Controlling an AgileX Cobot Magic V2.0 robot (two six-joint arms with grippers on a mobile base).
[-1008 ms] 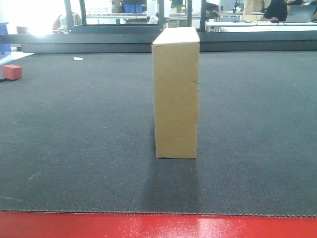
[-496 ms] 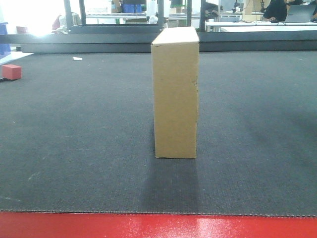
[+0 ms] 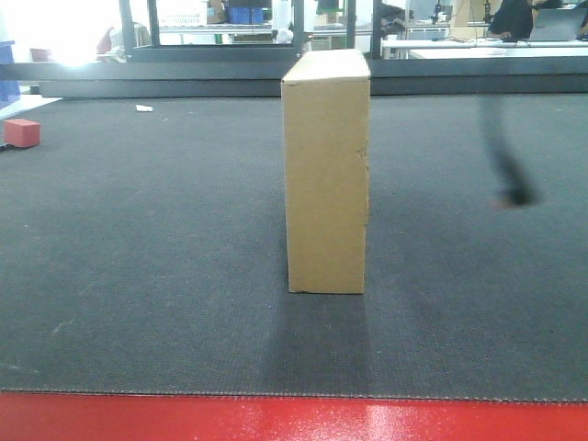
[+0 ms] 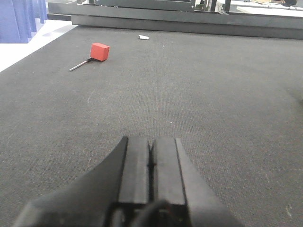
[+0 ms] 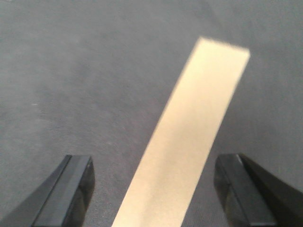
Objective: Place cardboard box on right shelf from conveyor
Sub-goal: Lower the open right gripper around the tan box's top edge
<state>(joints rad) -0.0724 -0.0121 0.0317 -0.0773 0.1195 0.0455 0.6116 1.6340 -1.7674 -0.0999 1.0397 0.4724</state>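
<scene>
left gripper (image 4: 150,163): jaws pressed together, level, pointing forward | right gripper (image 5: 154,187): jaws spread wide, angled downward, wrist view blurred

The front camera sits low at the near edge of the conveyor (image 3: 138,276), facing far. The left wrist view skims its surface. The right wrist view looks closely down on the cardboard box (image 5: 189,132), shared with the front view.

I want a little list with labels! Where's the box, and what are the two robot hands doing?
Box: cardboard box standing upright on the conveyor
Left gripper: shut, empty, low over the conveyor
Right gripper: open, over the box, one finger on each side, not gripping
Other: small red block at the far left
</scene>
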